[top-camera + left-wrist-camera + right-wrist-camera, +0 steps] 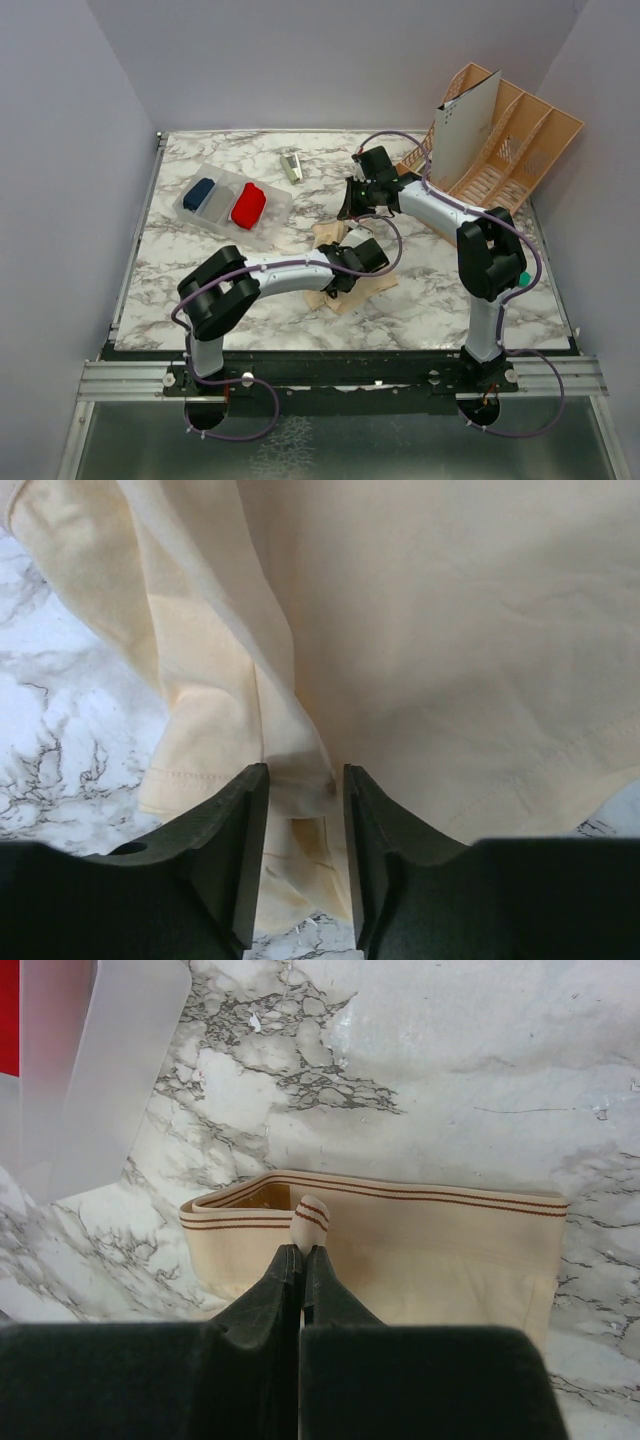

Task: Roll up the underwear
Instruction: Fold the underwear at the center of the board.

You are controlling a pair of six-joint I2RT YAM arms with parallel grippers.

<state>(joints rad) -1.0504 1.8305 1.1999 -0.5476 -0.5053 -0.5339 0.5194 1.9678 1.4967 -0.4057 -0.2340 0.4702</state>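
**Underwear (362,291): handling and grip points**

Underwear in work is the peach-beige piece. It lies at the middle of the marble table (450,290), between the two wrists and partly hidden under them.

1. Material. The cloth is thin, light and limp. It creases readily and is unlikely to hold a shape unaided. It is not fragile. Expect a roll to loosen if released without tension.
2. Hold points. The striped elastic waistband (420,1198) is the firmest part and is judged the best place to grip. Thin panel cloth bunches between fingers.
3. Right gripper (303,1252). Jaws are pressed together, pinching a small loop of the waistband at its edge.
4. Left gripper (305,776). Jaws stand part-way apart astride a raised fold of the cloth. They do not press it yet.
5. Containers. A clear tray (275,215) at the left rear holds two bundles: blue bundle (200,193), red bundle (248,205). A slatted rack (520,140) at the right rear carries an upright white panel (465,125). No cloth shows in its slots.
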